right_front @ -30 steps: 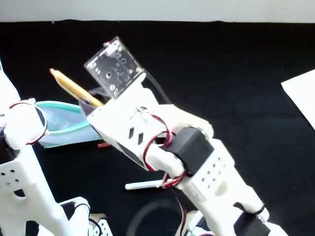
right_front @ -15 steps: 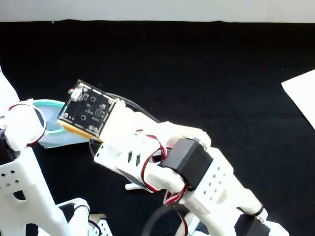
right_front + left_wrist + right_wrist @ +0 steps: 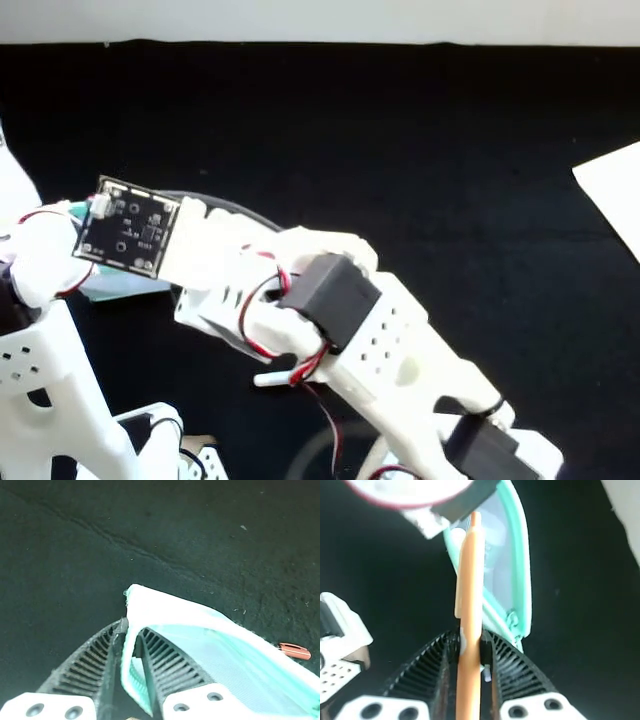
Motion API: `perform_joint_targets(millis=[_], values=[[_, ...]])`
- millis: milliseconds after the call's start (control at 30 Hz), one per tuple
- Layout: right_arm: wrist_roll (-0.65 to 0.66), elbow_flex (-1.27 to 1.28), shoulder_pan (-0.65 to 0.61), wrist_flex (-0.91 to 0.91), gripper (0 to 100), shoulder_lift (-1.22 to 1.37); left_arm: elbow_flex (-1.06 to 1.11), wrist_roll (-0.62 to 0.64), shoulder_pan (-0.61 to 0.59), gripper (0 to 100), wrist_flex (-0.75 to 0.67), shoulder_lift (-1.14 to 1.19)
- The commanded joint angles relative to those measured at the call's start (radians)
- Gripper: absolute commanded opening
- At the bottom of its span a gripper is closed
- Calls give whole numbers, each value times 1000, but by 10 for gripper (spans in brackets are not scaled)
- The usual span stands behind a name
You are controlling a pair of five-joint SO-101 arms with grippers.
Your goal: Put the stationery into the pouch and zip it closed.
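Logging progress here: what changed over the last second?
The right gripper, shut on the orange pen, swung left and down, bringing its tip over the pouch mouth. The left gripper clamps the pouch edge; that arm, the pouch and the white stick stayed put.

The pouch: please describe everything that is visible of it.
The pouch is a soft, flat bag with a mint-green rim and pale, woven-looking sides. It rests on the black table, mouth open. The left pincer is shut on one corner. The orange pen in the right pincer points at the mouth; contact cannot be told.
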Motion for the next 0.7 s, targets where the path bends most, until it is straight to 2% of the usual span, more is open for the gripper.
perform_joint_targets(millis=[0,200,367,500,667], values=[[25,-134,-2,81,8,27,35,8,120,6,18,7],[26,-208,97,245,8,54,36,6,196,6,34,7],[26,-205,179,249,8,54,36,6,197,6,32,7],[28,-205,168,248,8,56,36,6,199,6,28,7],[61,-205,85,245,8,65,36,6,200,6,31,7]])
